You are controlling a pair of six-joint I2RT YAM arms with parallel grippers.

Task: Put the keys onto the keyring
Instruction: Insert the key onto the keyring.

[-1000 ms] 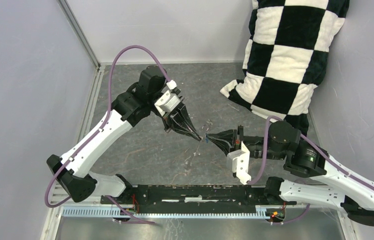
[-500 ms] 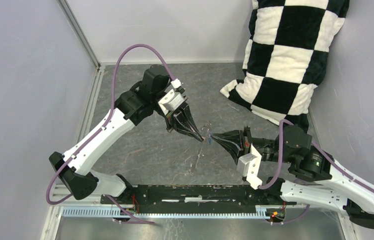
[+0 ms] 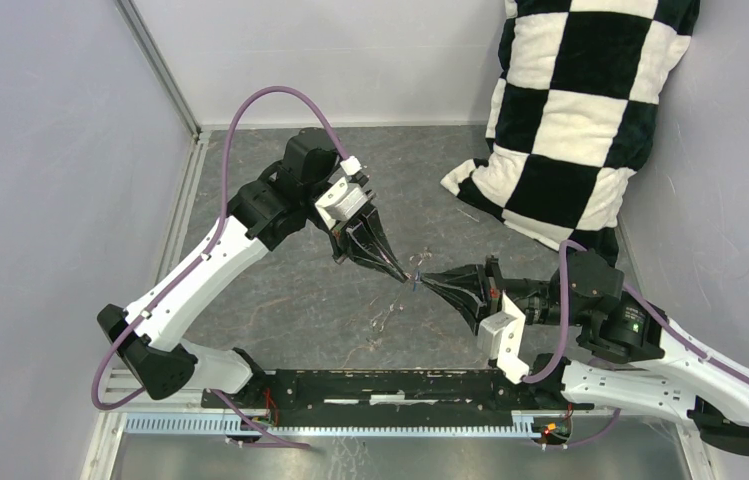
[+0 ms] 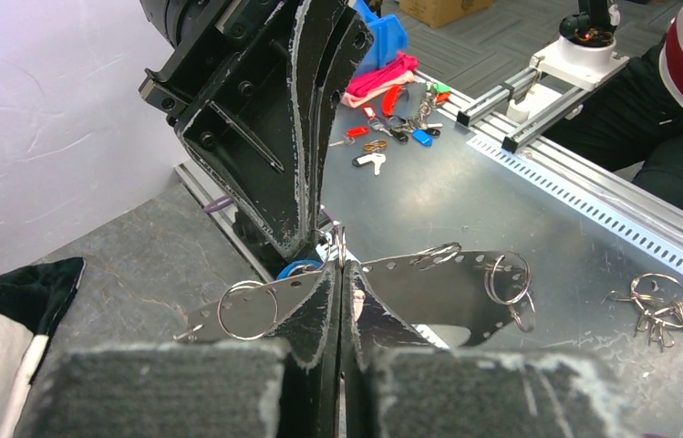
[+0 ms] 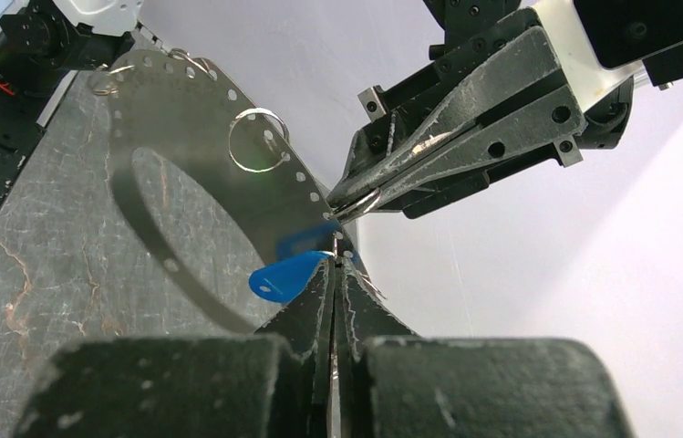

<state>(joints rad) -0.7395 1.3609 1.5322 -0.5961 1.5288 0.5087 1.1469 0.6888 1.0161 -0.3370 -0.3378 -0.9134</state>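
Both arms are raised over the grey table (image 3: 290, 300), and their tips are brought together above its middle, nearly touching.

The left tool (image 4: 341, 274) is pressed shut. The keyring (image 4: 341, 245) is pinched at its very tip. From the left wrist it is seen edge-on as a thin upright wire, and from the right wrist as a short curl of wire between the two fingers.

The right tool (image 5: 335, 261) is likewise closed, and the key (image 5: 284, 276) is clamped between its fingertips. The blue head is turned out to one side. The blade is hidden between the fingers, so its angle cannot be told. The key is held just below the left tool's tip, close beside the keyring; whether the two are touching cannot be made out.

A curved metal strip (image 5: 182, 119) punched with a row of holes is seen right beside the meeting tips, and small rings (image 4: 506, 278) are hung through some of the holes. What the strip is held by cannot be told.

A black-and-white checked pillow (image 3: 580, 110) is propped in the far right corner, well apart from the arms. A bunch of keys (image 4: 657, 297) lies on bare metal beyond the grey table.
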